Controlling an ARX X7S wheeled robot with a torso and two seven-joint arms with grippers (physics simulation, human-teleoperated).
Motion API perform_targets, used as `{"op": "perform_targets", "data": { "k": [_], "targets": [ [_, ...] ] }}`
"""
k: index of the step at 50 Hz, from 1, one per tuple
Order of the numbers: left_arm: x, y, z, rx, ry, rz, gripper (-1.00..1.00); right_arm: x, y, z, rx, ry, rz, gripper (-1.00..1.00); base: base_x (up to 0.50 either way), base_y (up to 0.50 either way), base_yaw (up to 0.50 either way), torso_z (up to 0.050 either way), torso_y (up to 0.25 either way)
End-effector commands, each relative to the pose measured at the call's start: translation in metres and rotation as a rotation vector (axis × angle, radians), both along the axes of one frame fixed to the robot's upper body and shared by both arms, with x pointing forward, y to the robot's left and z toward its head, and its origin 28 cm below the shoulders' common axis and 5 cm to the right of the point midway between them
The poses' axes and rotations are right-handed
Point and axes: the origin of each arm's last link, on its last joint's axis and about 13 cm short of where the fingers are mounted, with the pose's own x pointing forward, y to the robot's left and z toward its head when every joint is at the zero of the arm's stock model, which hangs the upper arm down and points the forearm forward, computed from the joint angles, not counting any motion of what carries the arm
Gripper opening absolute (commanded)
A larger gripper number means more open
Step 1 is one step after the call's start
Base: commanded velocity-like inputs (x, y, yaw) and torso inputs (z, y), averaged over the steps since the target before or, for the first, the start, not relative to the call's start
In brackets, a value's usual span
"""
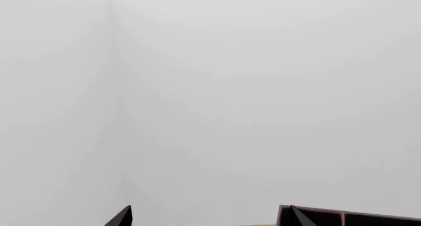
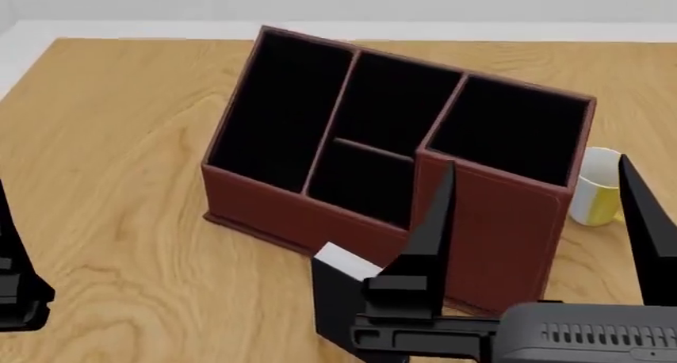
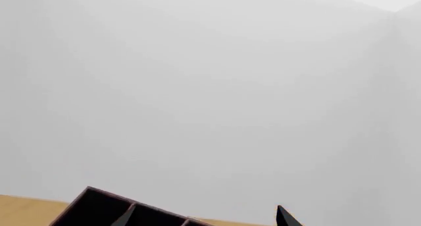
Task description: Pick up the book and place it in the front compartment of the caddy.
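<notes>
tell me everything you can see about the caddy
The caddy is a large reddish-brown, leather-look box with a black interior, standing upright on the wooden table, turned at an angle to the camera. Thin dividers split it into four open compartments, all of which look empty, though their floors are too dark to be sure. The end nearer the mug is taller. A black book with white page edges stands at its front wall; contact is unclear.

Even, bright, diffuse light fills all three views, with no glare and no blur. In the head view the caddy [image 2: 317, 208] casts only a faint soft shadow on the counter [image 2: 116, 157]. Both wrist views are mostly pale, featureless grey-white.
</notes>
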Motion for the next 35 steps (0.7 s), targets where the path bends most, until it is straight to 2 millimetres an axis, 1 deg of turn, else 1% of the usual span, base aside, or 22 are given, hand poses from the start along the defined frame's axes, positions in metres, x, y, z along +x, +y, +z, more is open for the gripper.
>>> {"op": "perform_targets", "data": {
  "k": [1, 35],
  "targets": [
    [0.0008, -0.0017, 0.0022, -0.011, -0.012, -0.044, 1.00, -0.0015, 0.0004, 0.0027, 0.012, -0.028, 0.020, 1.00, 0.42, 0.09, 0.00, 0.000, 0.000],
    [0.0027, -0.0026, 0.0038, -0.007, -0.015, -0.050, 1.00, 0.0029, 0.0028, 0.0024, 0.017, -0.028, 0.022, 1.00, 0.42, 0.09, 0.00, 0.000, 0.002]
  ]
}}
